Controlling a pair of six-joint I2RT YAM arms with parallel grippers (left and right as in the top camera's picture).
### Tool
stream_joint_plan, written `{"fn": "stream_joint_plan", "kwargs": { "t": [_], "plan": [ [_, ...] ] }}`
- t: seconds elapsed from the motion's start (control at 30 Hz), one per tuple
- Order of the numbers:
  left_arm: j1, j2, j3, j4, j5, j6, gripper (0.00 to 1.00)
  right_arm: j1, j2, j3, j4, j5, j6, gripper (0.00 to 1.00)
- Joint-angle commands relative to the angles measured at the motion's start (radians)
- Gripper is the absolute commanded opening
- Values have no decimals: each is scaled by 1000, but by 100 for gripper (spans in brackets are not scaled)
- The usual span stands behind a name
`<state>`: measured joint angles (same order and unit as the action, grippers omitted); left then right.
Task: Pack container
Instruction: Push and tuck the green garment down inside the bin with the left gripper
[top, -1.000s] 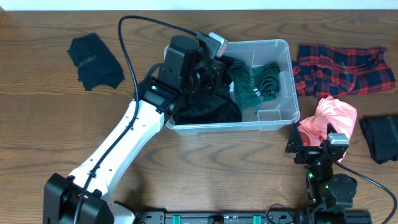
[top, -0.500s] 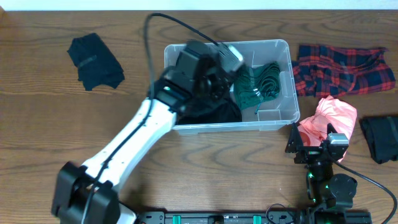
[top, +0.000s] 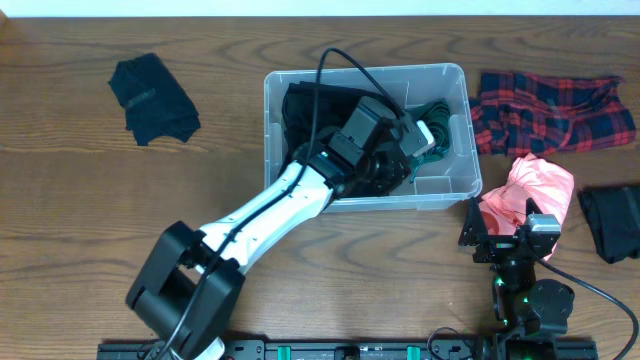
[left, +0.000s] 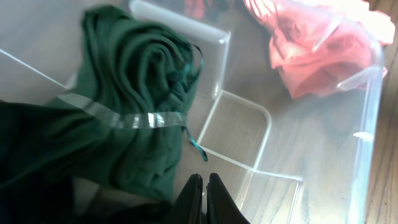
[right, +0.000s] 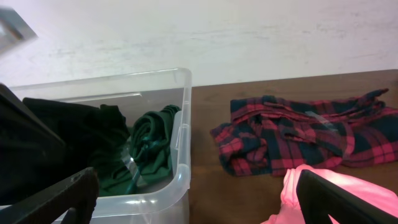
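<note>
We see the container (top: 440, 68) at the back middle of the wooden table (top: 100, 200). It holds a black garment (top: 305, 110) on its left side and a dark green garment (left: 143, 81) next to that. Our left gripper (left: 203, 179) reaches inside, fingers pressed together with nothing between them, near the green cloth's edge. Our right gripper (right: 198, 186) is spread wide beside a pink garment (top: 540, 180). A red plaid shirt (top: 550, 110) lies just right of the container.
</note>
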<state>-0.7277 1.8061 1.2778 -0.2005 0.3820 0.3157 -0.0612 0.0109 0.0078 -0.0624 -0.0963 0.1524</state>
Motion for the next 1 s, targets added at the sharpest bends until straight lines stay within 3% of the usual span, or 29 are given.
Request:
{"fn": "stream_joint_plan", "kwargs": {
  "t": [0.0,0.47,0.97],
  "plan": [
    [-8,37,3,13,-9,17,6,14,-6,-2,-3,3,8,99],
    [-8,94,3,121,-67,32,6,14,-6,-2,-3,3,8,99],
    [-8,102,3,173,-249,137,6,14,-6,-2,-3,3,8,99]
  ]
}}
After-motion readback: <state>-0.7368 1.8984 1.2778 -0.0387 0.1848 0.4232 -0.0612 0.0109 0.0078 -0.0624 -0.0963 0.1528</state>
